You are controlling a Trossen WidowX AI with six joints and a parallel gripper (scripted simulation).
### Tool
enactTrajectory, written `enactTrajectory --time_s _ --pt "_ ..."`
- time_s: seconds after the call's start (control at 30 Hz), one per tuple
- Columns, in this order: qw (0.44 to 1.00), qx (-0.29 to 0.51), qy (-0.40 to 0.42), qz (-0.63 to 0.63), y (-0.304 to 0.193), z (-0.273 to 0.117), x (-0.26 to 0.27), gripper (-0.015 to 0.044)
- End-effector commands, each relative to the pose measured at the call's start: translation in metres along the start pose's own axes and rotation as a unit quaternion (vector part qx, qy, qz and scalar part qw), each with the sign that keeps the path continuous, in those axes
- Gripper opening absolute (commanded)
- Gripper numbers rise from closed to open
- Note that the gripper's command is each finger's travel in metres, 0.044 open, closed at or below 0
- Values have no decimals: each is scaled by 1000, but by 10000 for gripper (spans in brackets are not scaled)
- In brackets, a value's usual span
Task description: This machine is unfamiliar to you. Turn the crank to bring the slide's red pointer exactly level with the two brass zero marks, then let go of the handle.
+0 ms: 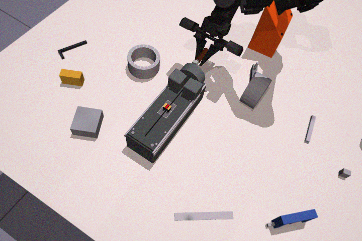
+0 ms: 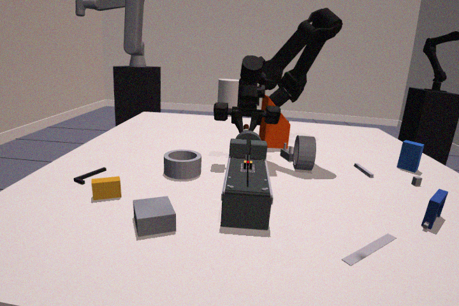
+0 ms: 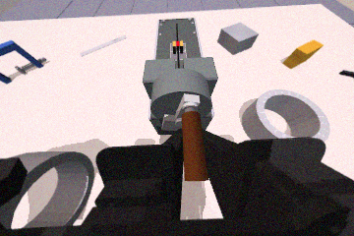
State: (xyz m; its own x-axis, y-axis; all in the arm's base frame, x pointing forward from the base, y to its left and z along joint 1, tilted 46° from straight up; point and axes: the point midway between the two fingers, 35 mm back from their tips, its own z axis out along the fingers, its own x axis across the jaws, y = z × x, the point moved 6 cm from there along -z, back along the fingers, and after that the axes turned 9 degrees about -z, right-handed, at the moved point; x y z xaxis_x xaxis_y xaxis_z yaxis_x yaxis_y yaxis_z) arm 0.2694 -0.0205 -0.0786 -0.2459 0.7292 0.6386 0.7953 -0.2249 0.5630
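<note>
The dark machine [image 1: 141, 125] [image 2: 245, 211] [image 3: 164, 36] stands mid-table, its crank at the end toward the arm. The slide's red pointer [image 1: 167, 107] [image 2: 247, 162] [image 3: 178, 43] sits between two brass marks; it looks about level with them, but a tiny offset cannot be told. My gripper [image 1: 199, 60] [image 2: 246, 130] [image 3: 189, 132] is shut on the brown crank handle [image 1: 203, 53] [image 2: 246, 127] [image 3: 194, 152], with one finger on each side. In the wrist view the handle points back toward the camera. The fingers partly hide the crank's lower part.
A grey ring [image 1: 143, 71] [image 2: 182, 168] stands beside the machine's crank end. A round grey part [image 1: 255, 92] [image 2: 305, 153] lies on the other side, near the arm's orange base [image 1: 264, 42]. A grey block [image 1: 87, 120] and a yellow block [image 1: 70, 76] lie farther off.
</note>
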Motion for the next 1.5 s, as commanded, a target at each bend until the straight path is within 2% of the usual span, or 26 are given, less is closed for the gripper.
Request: enactTrajectory --time_s 0.0,1.47 --pt "1000 0 -8 3 -3 1 -8 0" --pt "1000 0 -8 3 -5 4 -9 0"
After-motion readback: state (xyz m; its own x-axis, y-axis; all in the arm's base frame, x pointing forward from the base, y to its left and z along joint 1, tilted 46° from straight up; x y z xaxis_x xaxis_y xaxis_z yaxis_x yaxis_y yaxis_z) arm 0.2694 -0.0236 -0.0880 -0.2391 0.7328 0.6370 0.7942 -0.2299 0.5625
